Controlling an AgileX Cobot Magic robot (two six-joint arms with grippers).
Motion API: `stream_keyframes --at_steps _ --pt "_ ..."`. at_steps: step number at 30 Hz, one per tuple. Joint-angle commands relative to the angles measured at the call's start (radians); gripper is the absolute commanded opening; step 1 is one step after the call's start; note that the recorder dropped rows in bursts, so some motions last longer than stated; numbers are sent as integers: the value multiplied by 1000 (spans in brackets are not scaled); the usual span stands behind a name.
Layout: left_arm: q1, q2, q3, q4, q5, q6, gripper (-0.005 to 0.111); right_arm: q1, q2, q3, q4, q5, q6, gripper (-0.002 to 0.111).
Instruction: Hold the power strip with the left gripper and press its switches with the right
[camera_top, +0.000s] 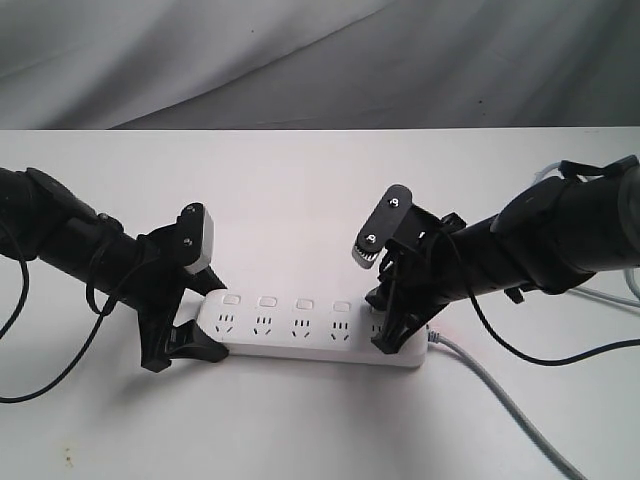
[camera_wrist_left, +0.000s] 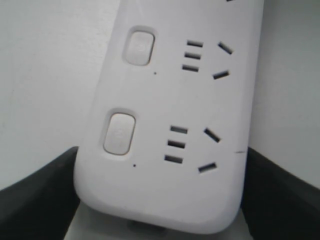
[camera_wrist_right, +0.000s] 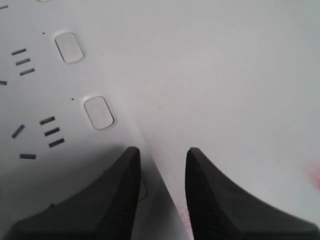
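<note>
The left gripper (camera_top: 193, 340) is clamped across the left end of the power strip (camera_top: 300, 340), lying flat on the table (camera_top: 300, 190); the right gripper (camera_top: 393, 335), fingers (camera_wrist_right: 120, 195) narrowly apart, has one tip over the rightmost of the switches (camera_top: 303, 303)

White power strip (camera_top: 310, 347), grey cord (camera_top: 500, 395), white table (camera_top: 300, 200)

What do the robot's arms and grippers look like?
The left arm and right arm are thick and dark, with loose black cables looping off them. The left gripper is a black two-fingered claw with a small white-grey block on top. The right gripper is black too, with a rounded black plate bearing silver screws.
</note>
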Motion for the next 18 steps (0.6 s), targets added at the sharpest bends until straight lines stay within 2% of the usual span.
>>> stream_keyframes --at_steps 1,18 --pt "-3 4 0 6 0 -8 51 -7 24 44 -17 13 1 30" --pt "-3 4 0 6 0 -7 51 -11 61 55 4 10 -2 30"
